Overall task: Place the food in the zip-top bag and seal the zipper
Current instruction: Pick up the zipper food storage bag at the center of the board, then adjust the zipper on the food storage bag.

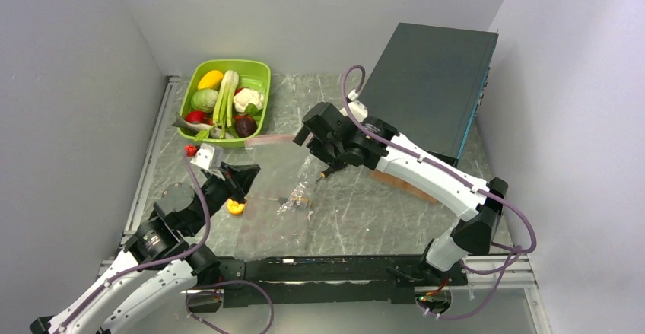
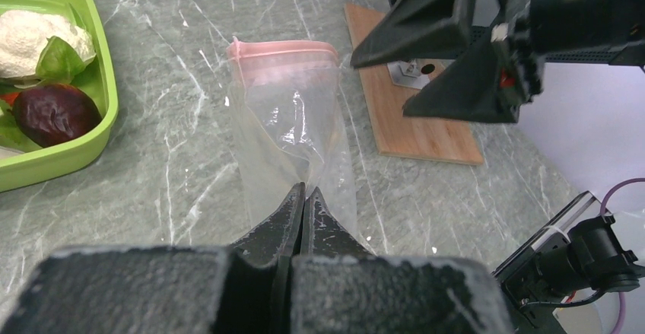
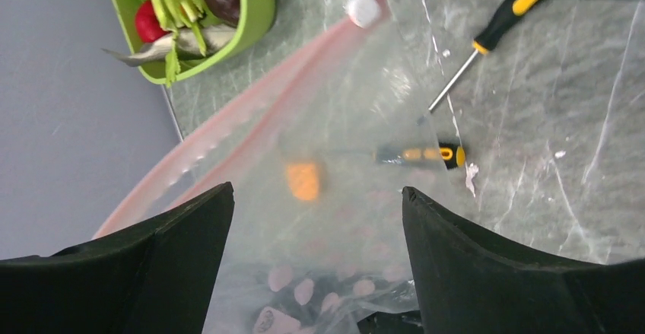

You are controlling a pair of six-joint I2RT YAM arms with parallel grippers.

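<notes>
Looking across the bench (image 1: 365, 212), I see the job barely begun. The left pincer (image 2: 303, 197) is clamped shut on the side of the zip-top bag (image 2: 293, 121) a little below the zipper, and the bag hangs upright in the air with its zipper (image 2: 283, 51) at the top. The right pincer (image 3: 318, 197) hangs over the mouth end with its jaws well apart. From its own camera the clear plastic runs between the two fingers, but I cannot tell whether either one touches it. The pink strip looks parted into two lines there, so the mouth seems at least partly open. I can make out no food inside the bag. Only a screwdriver (image 3: 418, 154) and a small orange object (image 3: 304, 180) show through the film, and they seem to lie beneath it. The food sits at the far left in the tray: the cauliflower (image 1: 248, 100), the leafy head (image 1: 204, 100) and the dark round piece (image 2: 53, 112) among other items. By my reckoning nearly everything is left: holding the mouth open, carrying each piece across, then pressing the zipper closed along its width.
</notes>
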